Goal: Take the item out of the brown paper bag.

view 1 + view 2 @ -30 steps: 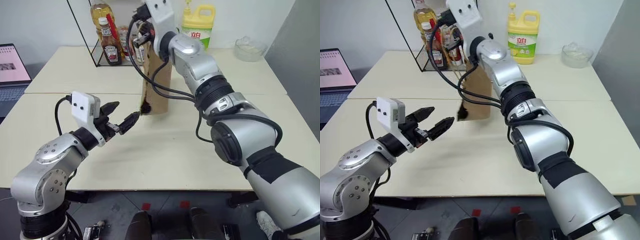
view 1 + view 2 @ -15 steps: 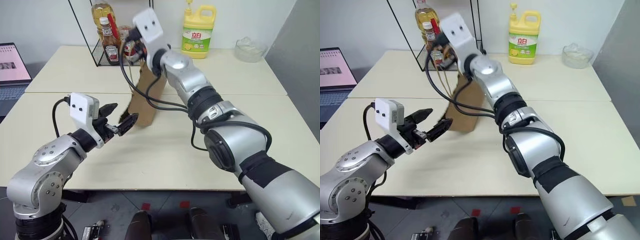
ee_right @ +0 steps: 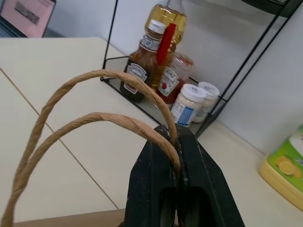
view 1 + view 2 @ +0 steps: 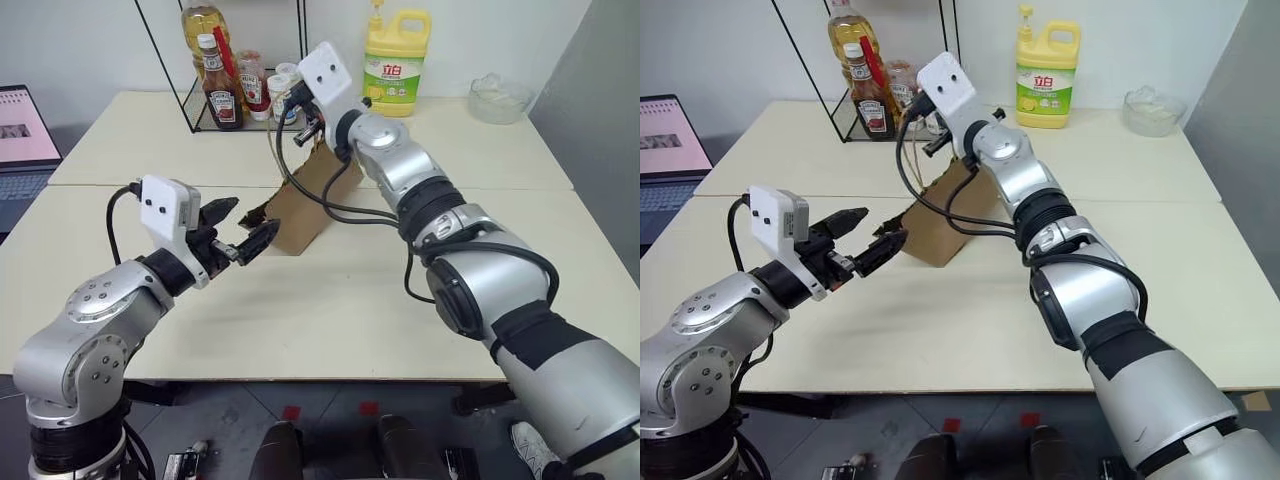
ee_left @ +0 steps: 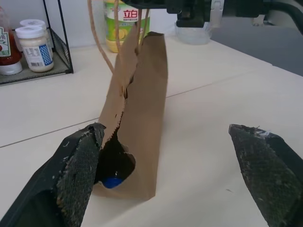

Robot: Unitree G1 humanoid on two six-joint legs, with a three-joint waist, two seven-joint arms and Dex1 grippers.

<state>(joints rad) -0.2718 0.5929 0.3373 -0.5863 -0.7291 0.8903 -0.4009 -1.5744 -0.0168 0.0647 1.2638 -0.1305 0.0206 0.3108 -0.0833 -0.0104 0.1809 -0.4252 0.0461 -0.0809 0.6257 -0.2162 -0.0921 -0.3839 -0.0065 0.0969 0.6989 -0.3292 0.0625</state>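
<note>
Bag tipped, mouth toward the left gripper.
Right gripper [image 3: 171,142] pinches the handles [image 3: 90,118] of the brown paper bag [image 4: 300,205], mid-table [image 4: 330,300]; left gripper [image 4: 238,232] spread wide at its mouth, the item [image 5: 111,181] showing blue inside; near edge bare.

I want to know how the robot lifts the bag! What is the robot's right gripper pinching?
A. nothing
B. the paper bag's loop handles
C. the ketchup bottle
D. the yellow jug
B: in the right wrist view the right gripper is shut on the twisted loop handles of the brown paper bag, which hangs tilted from it over the table.
</note>
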